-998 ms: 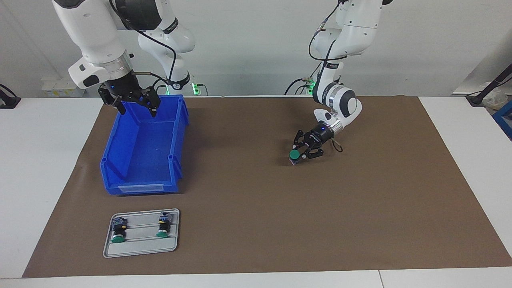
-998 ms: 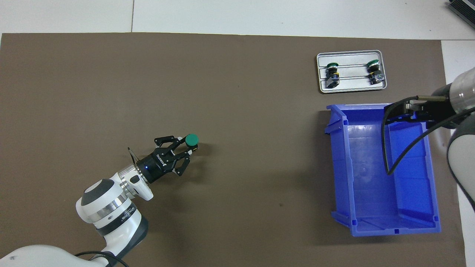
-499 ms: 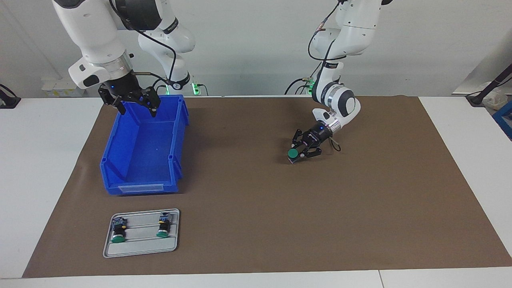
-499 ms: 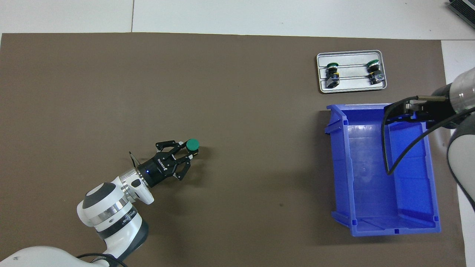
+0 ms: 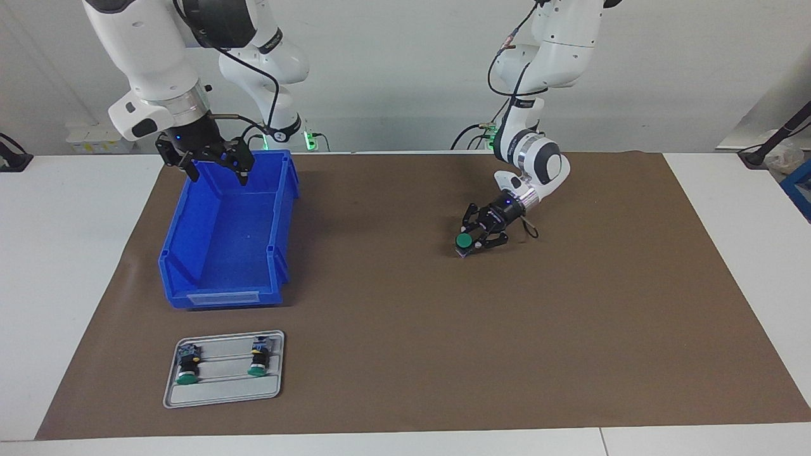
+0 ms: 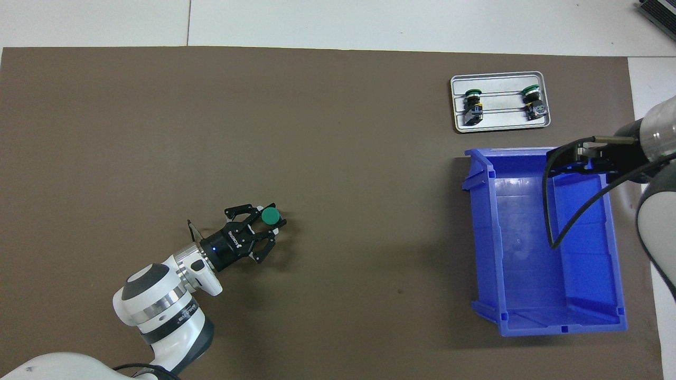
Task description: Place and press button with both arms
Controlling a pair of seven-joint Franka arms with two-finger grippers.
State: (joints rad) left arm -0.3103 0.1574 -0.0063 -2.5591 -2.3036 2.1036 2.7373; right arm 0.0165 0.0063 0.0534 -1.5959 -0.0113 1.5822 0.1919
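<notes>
Green-capped, the button (image 5: pixel 464 241) stands upright on the brown mat (image 5: pixel 570 329) between the left tool's (image 5: pixel 476 241) fingers, which are opening around it; the right tool (image 5: pixel 212 166) waits over the blue bin (image 5: pixel 282 190), fingers spread. From overhead, the button (image 6: pixel 270 215) sits at the left tool's (image 6: pixel 265 224) two o'clock, on the worktop's left-arm half, bare mat all round.

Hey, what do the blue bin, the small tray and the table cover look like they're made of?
Bin: likely moulded plastic, glossy; its floor shows sheen and its walls have ribs.
Tray: metal or grey plastic, satin, with a rolled rim and ridges; hard to tell.
Cover: matte brown sheet, perhaps paper or felt, with no glare.
</notes>
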